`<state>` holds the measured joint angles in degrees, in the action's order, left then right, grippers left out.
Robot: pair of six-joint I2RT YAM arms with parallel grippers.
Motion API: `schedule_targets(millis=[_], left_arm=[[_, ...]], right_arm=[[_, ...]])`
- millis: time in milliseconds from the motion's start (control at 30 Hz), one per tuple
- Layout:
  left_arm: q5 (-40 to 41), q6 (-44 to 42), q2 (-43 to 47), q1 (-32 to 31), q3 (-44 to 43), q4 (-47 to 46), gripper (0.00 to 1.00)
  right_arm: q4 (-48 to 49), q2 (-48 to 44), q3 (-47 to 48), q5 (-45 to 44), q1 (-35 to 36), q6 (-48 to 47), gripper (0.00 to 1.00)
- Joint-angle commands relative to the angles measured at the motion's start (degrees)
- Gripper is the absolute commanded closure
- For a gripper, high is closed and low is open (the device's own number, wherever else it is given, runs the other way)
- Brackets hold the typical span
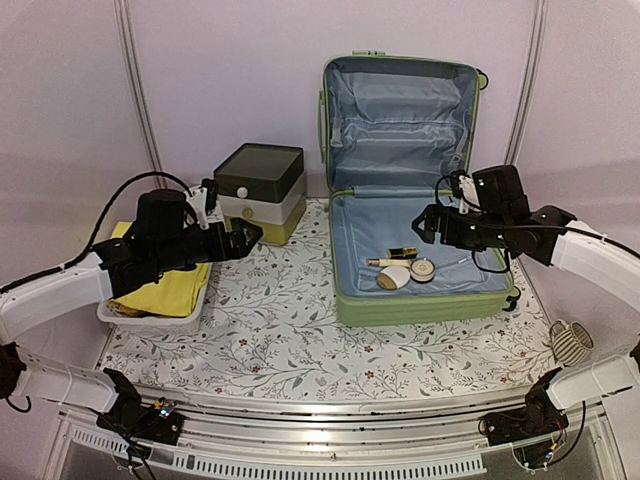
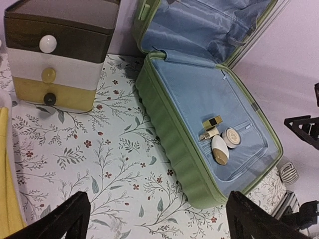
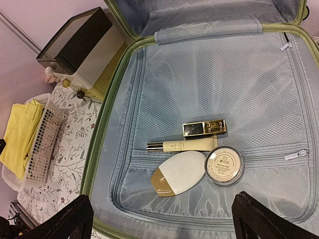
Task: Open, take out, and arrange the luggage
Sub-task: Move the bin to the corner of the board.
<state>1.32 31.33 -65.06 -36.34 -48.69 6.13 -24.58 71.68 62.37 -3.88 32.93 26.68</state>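
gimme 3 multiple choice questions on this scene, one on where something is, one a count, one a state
1. Where does the drawer box stand?
A. inside the luggage
B. on the table, to the left of the luggage
C. behind the luggage

2. How many cosmetic items lie in the luggage?
A. two
B. seven
C. four

3. What state is the luggage in?
A. open, lid standing upright
B. zipped shut
C. open, lid flat on the table

Answers:
1 B, the top view shows it off the shell's left side.
2 C, there is a gold case, a tube, an oval bottle and a round compact.
3 A, the blue-lined lid stands up behind the base.
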Motion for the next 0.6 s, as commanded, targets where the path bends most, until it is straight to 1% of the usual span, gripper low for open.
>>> schedule_targets(millis=[0,133,267,400,467,567], left_arm=[[0.78,-0.02,-2.53,0.49,-2.23,-1.30,0.02],[0.87,1.26,-5.45,1.95,-4.74,1.19,0.02],[0.02,0.01,-6.84,3.48,-6.15,1.27,0.02],[-3.40,-0.28,-9.14,6.25,-7.34,0.43,0.02],[-6.61,-0.19,-10.68,7.62,-7.14,-1.54,0.02],[-9.02,1.36,-13.29,9.05,-7.67,-4.31,0.02]], right_arm=[[3.71,-2.58,-1.74,1.89,-0.32,-1.85,0.01],[7.14,-4.34,-3.67,4.37,-0.32,-2.75,0.01],[9.13,-5.74,-5.18,5.90,-0.26,-3.37,0.01],[9.28,-5.98,-5.19,6.47,-0.32,-4.56,0.01],[9.75,-6.38,-5.52,6.94,-0.32,-4.82,0.01],[11.11,-7.08,-6.74,7.44,-0.32,-5.02,0.01]])
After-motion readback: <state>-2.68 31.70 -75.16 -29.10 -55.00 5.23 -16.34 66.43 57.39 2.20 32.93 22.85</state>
